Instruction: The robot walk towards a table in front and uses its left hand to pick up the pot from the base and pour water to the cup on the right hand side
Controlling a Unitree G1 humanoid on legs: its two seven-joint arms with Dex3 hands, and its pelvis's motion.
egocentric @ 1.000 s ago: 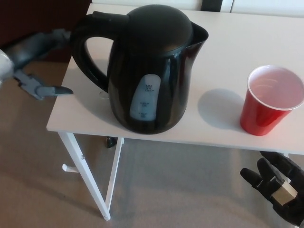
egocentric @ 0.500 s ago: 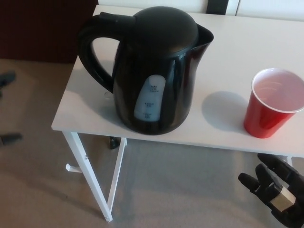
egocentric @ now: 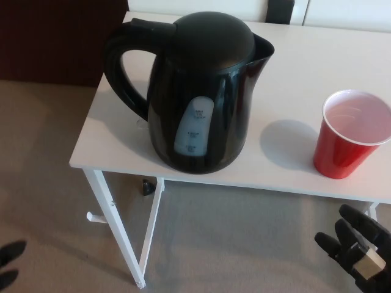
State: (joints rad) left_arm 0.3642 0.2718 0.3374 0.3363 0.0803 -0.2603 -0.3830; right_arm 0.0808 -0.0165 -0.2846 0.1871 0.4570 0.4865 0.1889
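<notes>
A black electric kettle point(egocentric: 198, 91) stands upright on the white table point(egocentric: 293, 67), near its front left corner. Its handle point(egocentric: 122, 67) faces left and its spout points right. No separate base shows under it. The red cup point(egocentric: 349, 135) stands upright to the right of the kettle, near the front edge. Only a dark sliver of my left hand point(egocentric: 9, 262) shows at the bottom left edge, low over the floor and far from the handle. My right hand point(egocentric: 359, 256) hangs open below the table's front edge, under the cup, holding nothing.
The table's white legs point(egocentric: 122, 232) drop to a beige carpet. A dark red-brown wall or cabinet point(egocentric: 55, 36) stands behind the table's left side. A black object point(egocentric: 281, 9) sits at the far edge.
My left arm has dropped from beside the table's left edge, near the handle, to the bottom left corner. The view shifted a little. My right hand sits slightly lower. Kettle and cup are still.
</notes>
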